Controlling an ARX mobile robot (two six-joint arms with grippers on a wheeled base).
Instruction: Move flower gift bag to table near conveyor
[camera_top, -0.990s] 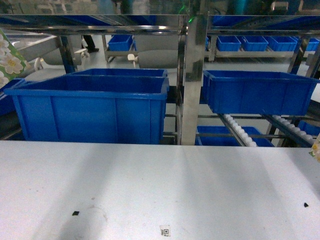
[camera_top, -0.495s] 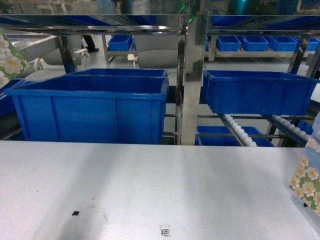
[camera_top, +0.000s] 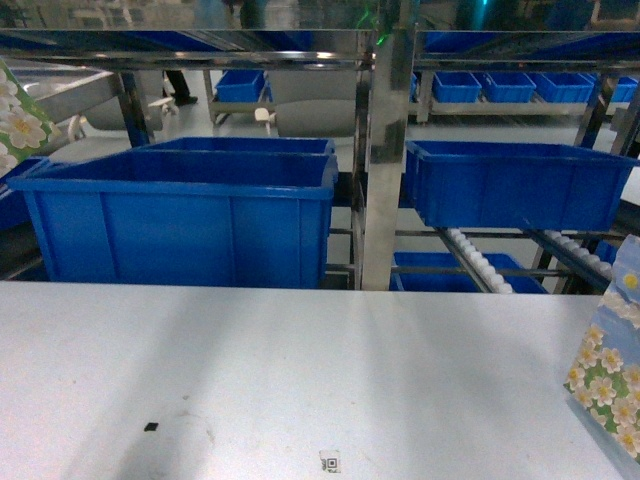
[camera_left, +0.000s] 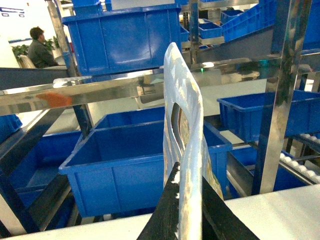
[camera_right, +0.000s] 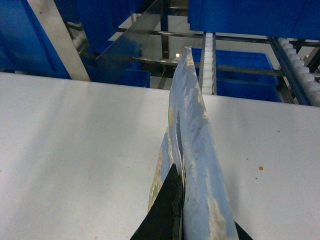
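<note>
I have 2 flower gift bags in play, one per arm. The right tool (camera_right: 176, 220) is clamped on the top edge of a flower gift bag (camera_right: 192, 150), its dark fingers pinching the thin folded paper low in the middle of the right wrist frame. Holding it by the upper edge lets the bag hang below the tool, which I judge is the sensible way to lower it base-first. In the head frame that same bag (camera_top: 612, 375) shows at the lower right edge, over the right end of the pale surface (camera_top: 300, 370); whether its base touches I cannot tell.

The left tool (camera_left: 186, 215) is likewise closed on a second flower bag (camera_left: 182, 130), seen edge-on in the centre of the left wrist frame with an oval handle cut-out. In the head frame only a corner of it (camera_top: 18, 115) peeps in at the upper left, held high beside the blue bins (camera_top: 190, 215), well apart from the surface.

The right-hand bag is pale blue with white, yellow-centred blossoms and green leaves on its face; its surface looks glossy and a little crinkled.

The conveyor (camera_top: 478, 262) with its white rollers slopes behind the surface's far edge at right of centre, so this drop spot counts as near it.
</note>
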